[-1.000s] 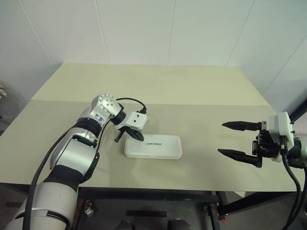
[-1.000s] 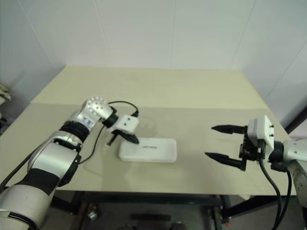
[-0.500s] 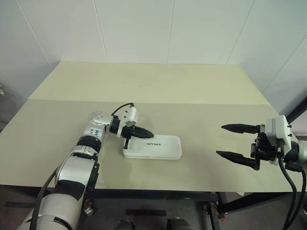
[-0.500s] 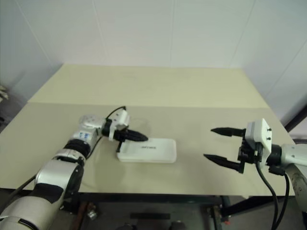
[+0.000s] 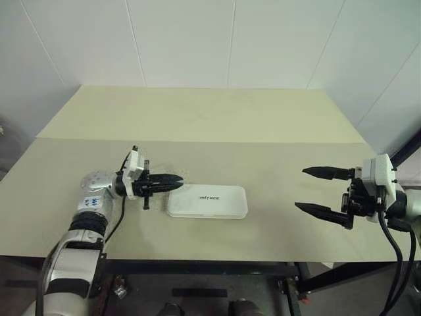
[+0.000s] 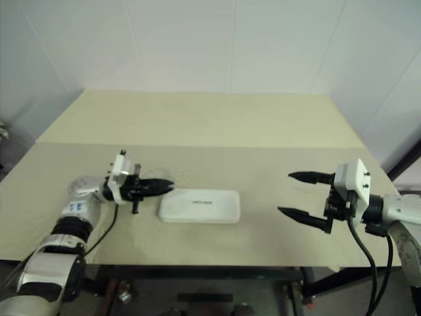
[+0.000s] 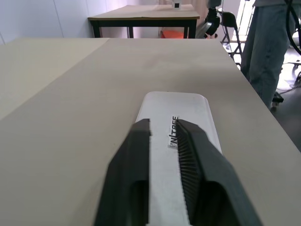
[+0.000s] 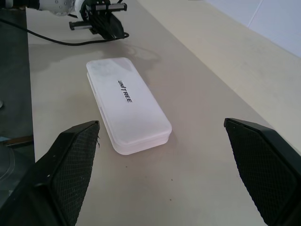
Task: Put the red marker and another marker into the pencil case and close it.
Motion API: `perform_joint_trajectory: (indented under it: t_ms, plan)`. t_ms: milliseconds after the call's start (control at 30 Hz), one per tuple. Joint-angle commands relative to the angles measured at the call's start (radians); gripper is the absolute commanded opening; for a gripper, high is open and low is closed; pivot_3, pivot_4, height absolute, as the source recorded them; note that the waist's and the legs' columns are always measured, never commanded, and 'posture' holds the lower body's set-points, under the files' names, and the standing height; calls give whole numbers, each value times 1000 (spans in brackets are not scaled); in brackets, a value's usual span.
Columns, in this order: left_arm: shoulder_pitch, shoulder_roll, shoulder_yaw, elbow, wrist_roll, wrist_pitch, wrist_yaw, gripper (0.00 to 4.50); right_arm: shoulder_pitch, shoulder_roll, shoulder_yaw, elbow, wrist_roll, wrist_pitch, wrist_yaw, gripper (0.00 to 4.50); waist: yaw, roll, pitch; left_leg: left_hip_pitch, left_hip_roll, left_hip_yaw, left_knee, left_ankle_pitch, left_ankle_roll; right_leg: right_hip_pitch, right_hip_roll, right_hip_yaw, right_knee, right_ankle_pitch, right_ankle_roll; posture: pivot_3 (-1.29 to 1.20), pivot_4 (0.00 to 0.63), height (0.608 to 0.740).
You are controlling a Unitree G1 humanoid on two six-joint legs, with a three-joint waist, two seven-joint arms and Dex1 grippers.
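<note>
The white pencil case lies flat on the table with its lid down, logo text facing up. My left gripper hovers just off the case's left end, pointing level at it; in the left wrist view its fingers stand a narrow gap apart with nothing between them, and the pencil case lies right beyond the tips. My right gripper hangs wide open and empty well to the right of the case, pointing at the pencil case. The red marker and the other marker are out of view.
The beige table stretches bare behind and around the case; its front edge runs close below the case. Beyond the table's right end, in the left wrist view, a person's legs, a chair and a second table stand.
My left gripper came off the case's left end, swung down to point level and drew back to the left; its fingers parted slightly. The right gripper held still.
</note>
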Motion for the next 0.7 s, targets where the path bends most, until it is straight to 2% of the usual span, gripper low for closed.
perform_joint_trajectory:
  t_ms: [33,267,700]
  plan:
    - [-10,28,-11,-33,-51,11,-112,2225,-22,3,-5,2,1,-19,6,4500,3,0,0,0,0,0,0,0,0,0,0,0,0,0,0,0,150,740]
    - [-37,52,-38,-12,-78,26,-112,4456,-22,3,-13,5,0,-20,14,4500,10,0,0,-1,0,0,-1,0,0,0,0,-1,-1,0,-1,0,150,740]
    - [-119,35,-54,95,-93,-25,-112,4456,9,-30,-81,7,5,-4,16,4500,10,0,0,-1,0,0,-2,0,0,-1,1,-1,-2,-1,-1,0,150,740]
